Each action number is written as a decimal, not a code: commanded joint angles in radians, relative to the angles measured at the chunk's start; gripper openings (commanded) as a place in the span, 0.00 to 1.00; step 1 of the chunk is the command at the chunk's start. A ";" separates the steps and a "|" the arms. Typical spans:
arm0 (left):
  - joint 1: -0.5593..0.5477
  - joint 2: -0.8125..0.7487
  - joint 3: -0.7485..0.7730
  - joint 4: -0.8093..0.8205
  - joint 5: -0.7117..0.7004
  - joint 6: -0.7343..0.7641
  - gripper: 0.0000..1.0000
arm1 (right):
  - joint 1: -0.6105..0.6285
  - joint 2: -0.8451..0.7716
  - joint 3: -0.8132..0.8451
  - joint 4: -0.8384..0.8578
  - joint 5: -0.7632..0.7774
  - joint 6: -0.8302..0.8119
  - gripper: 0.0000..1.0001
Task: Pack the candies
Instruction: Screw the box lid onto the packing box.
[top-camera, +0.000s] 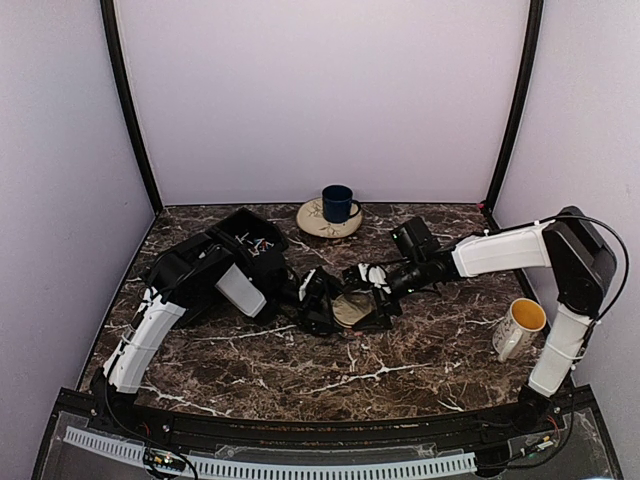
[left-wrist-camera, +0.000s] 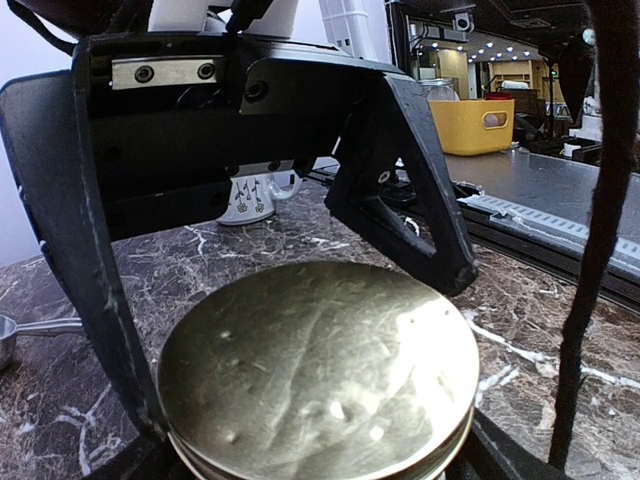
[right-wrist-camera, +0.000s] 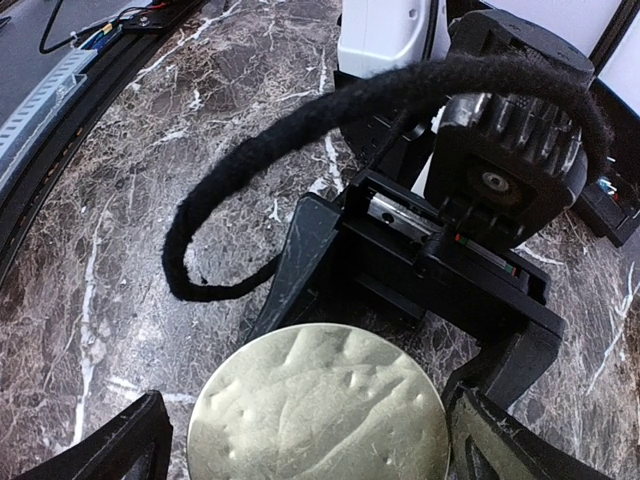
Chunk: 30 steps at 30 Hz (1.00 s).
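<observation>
Gold lid (left-wrist-camera: 320, 380), at the centre of the marble desk (top-camera: 400, 370), is flanked by both grippers. Its rim is clamped by the left gripper, jaws narrowed to its width. The right gripper is open. The candies (top-camera: 257, 240) are seen in a black tray (top-camera: 240, 215) toward the far-left corner.

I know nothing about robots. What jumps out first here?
Two arms meet at the middle of the table, the left end effector and right end effector flanking a shiny gold lid. Behind them a blue mug stands on a patterned plate; a yellow-lined white mug sits far right.
</observation>
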 joint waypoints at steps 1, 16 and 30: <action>-0.024 0.170 -0.062 -0.198 0.007 0.014 0.68 | -0.008 0.016 -0.008 0.045 0.018 0.019 0.97; -0.024 0.171 -0.060 -0.198 0.002 0.011 0.67 | -0.009 0.041 -0.001 0.041 0.015 0.039 0.99; -0.023 0.172 -0.059 -0.211 -0.037 0.020 0.67 | -0.010 0.042 -0.017 0.088 0.034 0.117 0.86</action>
